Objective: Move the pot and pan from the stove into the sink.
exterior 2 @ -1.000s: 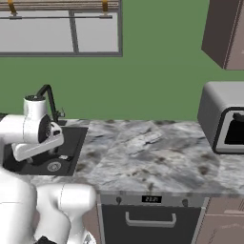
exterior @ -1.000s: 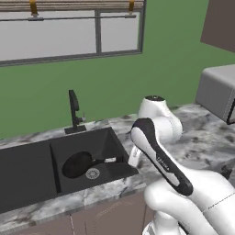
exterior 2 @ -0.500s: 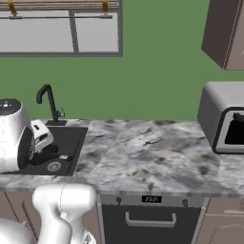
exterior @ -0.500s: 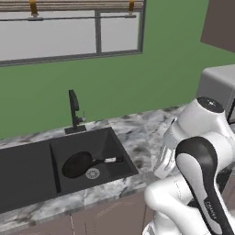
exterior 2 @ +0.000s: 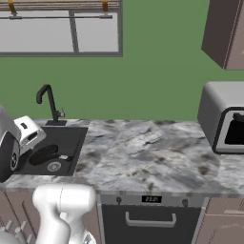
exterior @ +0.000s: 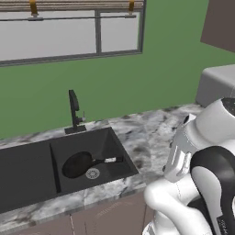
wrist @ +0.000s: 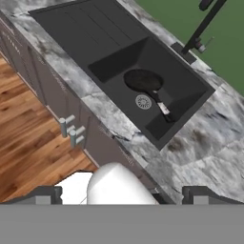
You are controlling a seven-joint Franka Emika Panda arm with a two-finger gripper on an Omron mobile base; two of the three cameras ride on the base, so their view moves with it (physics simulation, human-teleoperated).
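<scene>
The pan (exterior: 78,164) lies flat in the bottom of the sink (exterior: 27,170), with its round body beside the silver drain (exterior: 92,173) and its long handle pointing toward the right wall of the basin, so I judge this half of the task is finished. The gripper (wrist: 121,193) is above the scene with its jaws fully apart and holding nothing, which fits an arm free for the next object. The pot and the stove are not visible from here, so I think the robot must go to them.
</scene>
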